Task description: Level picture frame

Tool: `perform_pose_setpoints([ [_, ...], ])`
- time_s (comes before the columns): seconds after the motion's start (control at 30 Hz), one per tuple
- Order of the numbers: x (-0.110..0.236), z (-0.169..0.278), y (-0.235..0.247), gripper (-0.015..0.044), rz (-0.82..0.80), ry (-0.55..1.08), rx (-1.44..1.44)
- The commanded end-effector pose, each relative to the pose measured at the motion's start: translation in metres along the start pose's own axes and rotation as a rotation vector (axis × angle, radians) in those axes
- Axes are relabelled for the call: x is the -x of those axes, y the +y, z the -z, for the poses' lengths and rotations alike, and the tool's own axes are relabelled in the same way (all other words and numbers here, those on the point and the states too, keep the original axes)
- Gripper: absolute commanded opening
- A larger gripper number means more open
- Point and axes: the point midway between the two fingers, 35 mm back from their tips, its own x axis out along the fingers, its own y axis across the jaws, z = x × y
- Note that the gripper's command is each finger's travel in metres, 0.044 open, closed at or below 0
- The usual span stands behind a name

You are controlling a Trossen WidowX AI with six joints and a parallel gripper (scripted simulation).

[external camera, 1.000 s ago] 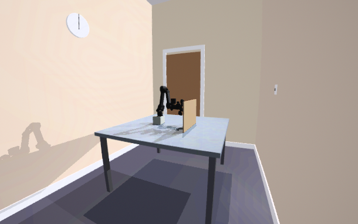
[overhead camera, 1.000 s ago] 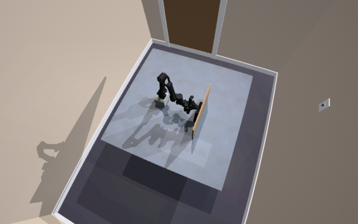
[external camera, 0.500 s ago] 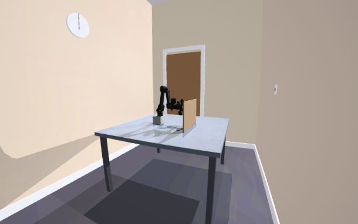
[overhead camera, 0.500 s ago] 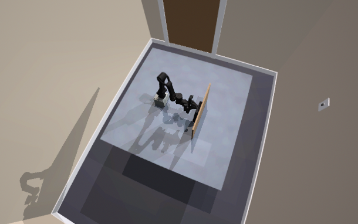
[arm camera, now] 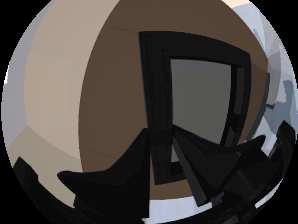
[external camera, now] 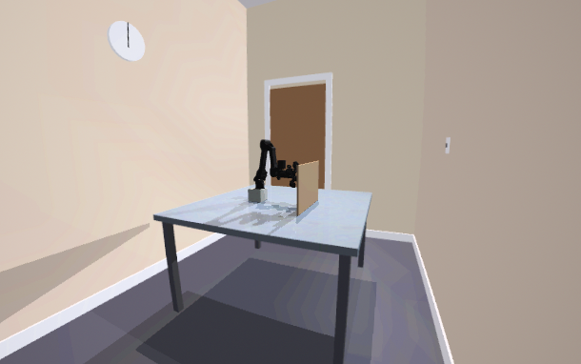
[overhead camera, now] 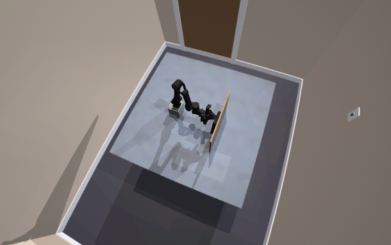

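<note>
The black picture frame (overhead camera: 214, 127) (arm camera: 156, 90) with a grey centre hangs against the upright wooden board (overhead camera: 225, 104) (external camera: 308, 188) (arm camera: 110, 100). In the exterior view the frame is hidden. My gripper (overhead camera: 216, 117) (arm camera: 158, 130) is shut on the frame's side bar, the left one in the wrist view, with a finger on each side of it. In the wrist view the frame's top bar slopes down to the right, but the lens bends the view and I cannot tell whether the frame is level. The screw and the notched strip are hidden behind the frame.
The board stands on the pale blue table (overhead camera: 253, 96) (external camera: 333, 229). The arm's grey base block (overhead camera: 175, 109) (external camera: 257, 195) stands on the table on the frame's side of the board. A door, a wall clock (external camera: 127, 41) and a wall switch (overhead camera: 354, 114) (external camera: 447, 145) are far off.
</note>
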Motion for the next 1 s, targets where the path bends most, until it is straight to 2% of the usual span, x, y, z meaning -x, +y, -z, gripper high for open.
perform_pose_setpoints([
  [0.0, 0.0, -0.0004, 0.0001, 0.0, -0.006, 0.0, 0.0],
  [0.97, 0.0, -0.0013, -0.0038, 0.0, -0.011, -0.001, -0.002],
])
